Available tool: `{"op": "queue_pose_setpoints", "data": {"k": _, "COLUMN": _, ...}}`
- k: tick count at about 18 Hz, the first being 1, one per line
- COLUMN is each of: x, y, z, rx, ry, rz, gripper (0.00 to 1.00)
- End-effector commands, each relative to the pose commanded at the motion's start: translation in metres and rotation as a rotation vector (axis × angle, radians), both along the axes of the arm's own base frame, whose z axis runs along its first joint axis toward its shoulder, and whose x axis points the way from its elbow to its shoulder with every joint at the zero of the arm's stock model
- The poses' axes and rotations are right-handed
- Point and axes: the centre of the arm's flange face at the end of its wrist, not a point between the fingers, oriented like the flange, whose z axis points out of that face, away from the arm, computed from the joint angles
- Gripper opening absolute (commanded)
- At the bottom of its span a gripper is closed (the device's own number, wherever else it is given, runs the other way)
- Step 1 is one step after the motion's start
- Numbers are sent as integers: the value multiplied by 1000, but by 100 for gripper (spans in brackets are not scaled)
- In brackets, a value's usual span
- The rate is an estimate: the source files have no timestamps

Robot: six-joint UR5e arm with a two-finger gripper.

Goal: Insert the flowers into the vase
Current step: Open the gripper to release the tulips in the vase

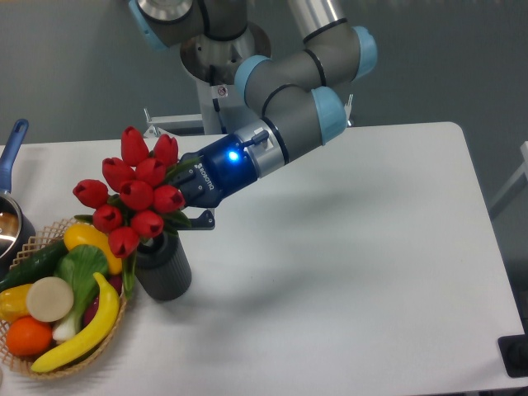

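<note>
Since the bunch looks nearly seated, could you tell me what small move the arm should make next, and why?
Probably ease the flowers a little further down and more upright. The gripper holds the stems just above the vase, and the bunch leans left over the fruit basket. How deep the stems sit cannot be seen, so opening the jaws now might let it tip.

Lab: robot arm (289, 99), white table (371, 247), grey backdrop.

The arm reaches down from the upper right, its grey links and pale blue joints folded above the wrist. The end effector (183, 202) points down and left, a blue light glowing behind it. Its fingers (202, 219) are closed together.
</note>
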Motion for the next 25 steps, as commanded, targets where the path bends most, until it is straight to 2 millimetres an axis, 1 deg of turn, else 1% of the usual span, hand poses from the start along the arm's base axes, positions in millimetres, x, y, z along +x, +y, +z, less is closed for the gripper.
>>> {"op": "queue_pose_setpoints", "data": {"k": 1, "x": 2, "y": -1, "z": -6, "rx": -3, "ry": 9, "rz": 0, "gripper": 1}}
{"op": "queue_pose_setpoints", "data": {"k": 4, "x": -3, "y": 2, "z": -29, "rx": -39, "ry": 28, "rz": 4, "gripper": 5}}
{"op": "queue_pose_setpoints", "data": {"k": 6, "x": -4, "y": 3, "z": -39, "rx": -56, "ry": 40, "rz": 3, "gripper": 8}}
{"op": "queue_pose_setpoints", "data": {"k": 8, "x": -5, "y": 3, "z": -45, "rx": -66, "ry": 45, "rz": 3, "gripper": 16}}
{"op": "queue_pose_setpoints", "data": {"k": 12, "x": 0, "y": -7, "z": -63, "rx": -67, "ry": 47, "rz": 7, "gripper": 25}}
{"op": "queue_pose_setpoints", "data": {"k": 14, "x": 1, "y": -11, "z": -68, "rx": -64, "ry": 52, "rz": 9, "gripper": 30}}
{"op": "queue_pose_setpoints", "data": {"k": 15, "x": 0, "y": -12, "z": -68, "rx": -64, "ry": 52, "rz": 12, "gripper": 36}}
{"op": "queue_pose_setpoints", "data": {"k": 17, "x": -2, "y": -13, "z": -68, "rx": -66, "ry": 52, "rz": 15, "gripper": 52}}
{"op": "queue_pose_setpoints", "data": {"k": 18, "x": -3, "y": -14, "z": -69, "rx": -65, "ry": 54, "rz": 19, "gripper": 100}}
{"op": "queue_pose_setpoints", "data": {"k": 22, "x": -10, "y": -20, "z": -72, "rx": -51, "ry": 75, "rz": 32, "gripper": 100}}
{"op": "queue_pose_setpoints", "data": {"k": 25, "x": -11, "y": -22, "z": -73, "rx": -52, "ry": 74, "rz": 36, "gripper": 100}}
